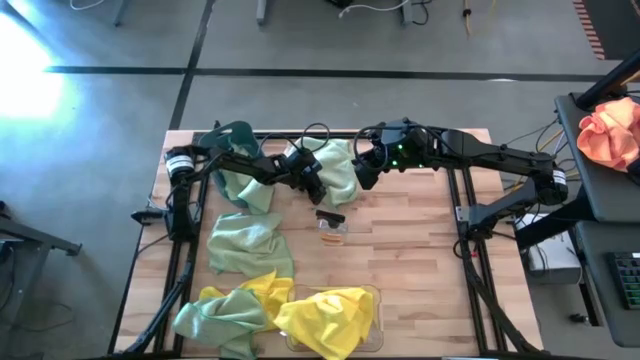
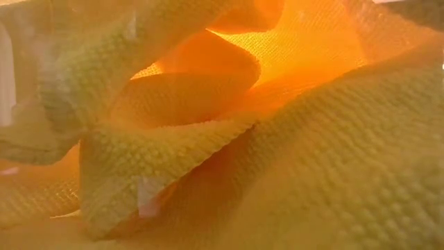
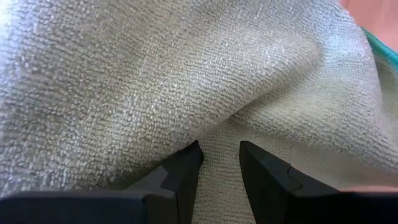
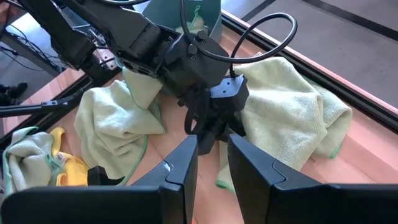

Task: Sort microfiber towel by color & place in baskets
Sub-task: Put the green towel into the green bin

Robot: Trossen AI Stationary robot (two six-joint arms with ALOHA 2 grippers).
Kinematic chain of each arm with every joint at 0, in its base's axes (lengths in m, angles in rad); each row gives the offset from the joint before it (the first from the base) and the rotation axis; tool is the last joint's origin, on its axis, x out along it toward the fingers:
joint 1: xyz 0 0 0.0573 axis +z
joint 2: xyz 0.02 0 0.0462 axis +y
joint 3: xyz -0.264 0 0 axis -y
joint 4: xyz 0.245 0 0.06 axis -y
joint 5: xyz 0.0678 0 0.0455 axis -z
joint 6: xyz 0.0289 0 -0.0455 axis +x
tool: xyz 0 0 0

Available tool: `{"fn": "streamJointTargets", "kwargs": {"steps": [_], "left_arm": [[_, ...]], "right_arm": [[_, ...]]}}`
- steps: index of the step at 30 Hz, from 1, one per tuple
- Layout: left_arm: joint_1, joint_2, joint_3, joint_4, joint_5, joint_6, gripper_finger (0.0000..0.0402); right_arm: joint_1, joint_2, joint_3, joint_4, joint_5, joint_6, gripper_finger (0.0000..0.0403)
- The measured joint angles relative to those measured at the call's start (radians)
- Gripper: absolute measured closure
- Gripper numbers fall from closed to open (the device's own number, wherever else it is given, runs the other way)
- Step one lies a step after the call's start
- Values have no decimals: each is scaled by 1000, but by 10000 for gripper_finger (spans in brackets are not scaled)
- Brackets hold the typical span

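A pale green towel (image 1: 340,168) lies crumpled at the table's far middle. My left gripper (image 1: 316,188) reaches in from the left and stands at that towel's left edge, part open around it. My right gripper (image 1: 362,172) hovers shut just beyond the towel's right side, holding nothing. The teal basket (image 1: 238,132) stands far left with a green towel (image 1: 247,190) hanging over its near rim. Another green towel (image 1: 245,245) lies flat left of centre. A green and yellow heap (image 1: 232,308) lies near left. A yellow towel (image 1: 330,315) fills the clear basket (image 1: 373,293). My left gripper has the green towel between its two part-open fingers (image 3: 186,168) at a raised fold (image 3: 221,134) near the towel's left edge (image 4: 239,121), coming from above and slanting from the left. One layer or several, I cannot tell. The towel's body rests slack on the table.
A small amber-and-black object (image 1: 332,225) sits on the table just nearer than both grippers. An orange-pink cloth (image 1: 610,135) lies on a side stand off the table's right. Yellow towel (image 2: 222,139) fills the low view. Bare wood (image 1: 420,260) stretches across the right half.
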State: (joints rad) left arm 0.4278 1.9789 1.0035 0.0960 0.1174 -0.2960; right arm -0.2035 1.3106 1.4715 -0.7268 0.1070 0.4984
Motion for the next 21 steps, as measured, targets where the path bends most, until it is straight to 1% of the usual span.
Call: {"fn": "streamJointTargets", "kwargs": {"steps": [4, 16, 21], "left_arm": [[-2, 1, 0, -1, -6, -5, 304], [-2, 1, -2, -2, -14, -19, 369], [-2, 1, -3, -3, -11, -18, 378]], "right_arm": [[0, 0, 0, 0, 0, -1, 321], [0, 0, 0, 0, 0, -28, 321], [0, 0, 0, -1, 0, -35, 321]]}}
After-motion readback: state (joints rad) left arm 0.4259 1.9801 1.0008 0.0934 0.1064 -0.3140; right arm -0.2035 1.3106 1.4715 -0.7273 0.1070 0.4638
